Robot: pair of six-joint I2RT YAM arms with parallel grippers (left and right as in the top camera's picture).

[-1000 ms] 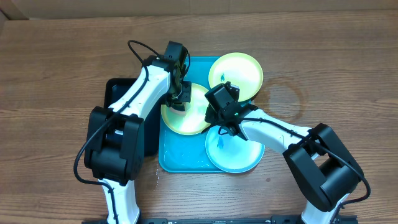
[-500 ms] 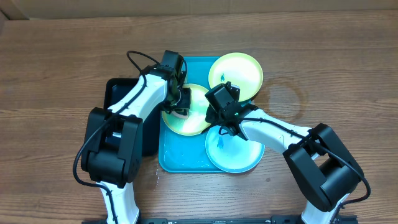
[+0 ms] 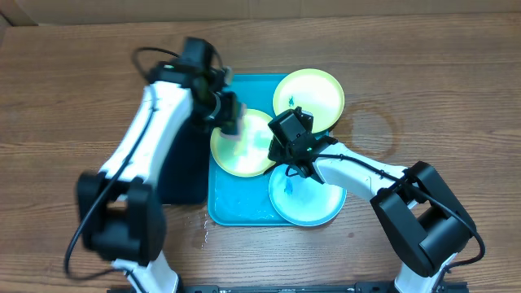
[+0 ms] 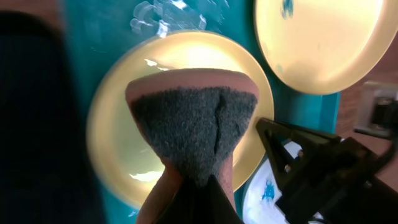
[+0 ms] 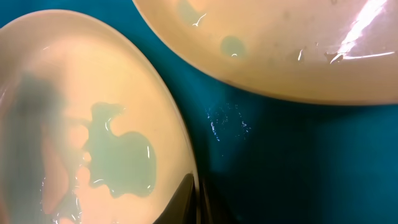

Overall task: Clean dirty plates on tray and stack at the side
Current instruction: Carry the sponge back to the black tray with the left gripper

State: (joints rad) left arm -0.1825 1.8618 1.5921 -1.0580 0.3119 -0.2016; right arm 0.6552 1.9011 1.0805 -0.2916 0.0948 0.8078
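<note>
Sponge (image 4: 193, 124) pinched in left fingers (image 4: 205, 210) above middle plate (image 4: 121, 130); right fingers (image 5: 184, 202) pressed together at its rim.

- Tray (image 3: 234, 210): turquoise-blue plastic, rectangular, with rounded corners and a raised rim. It lies flat, and its floor is wet, with droplets along the left edge.
- First plate (image 3: 244, 159): yellow-green rim, pale centre, glossy wet surface. It lies flat against the tray's left edge, about midway along it.
- Second plate (image 3: 316, 91): yellow-green rim, pale centre, with a small blue smudge towards its left side. It sits at the tray's far right corner and overhangs the rim.
- Third plate (image 3: 316, 203): light-blue rim, pale centre, with a blue smudge near its left side. It sits at the tray's near right corner, its edge over the rim.
</note>
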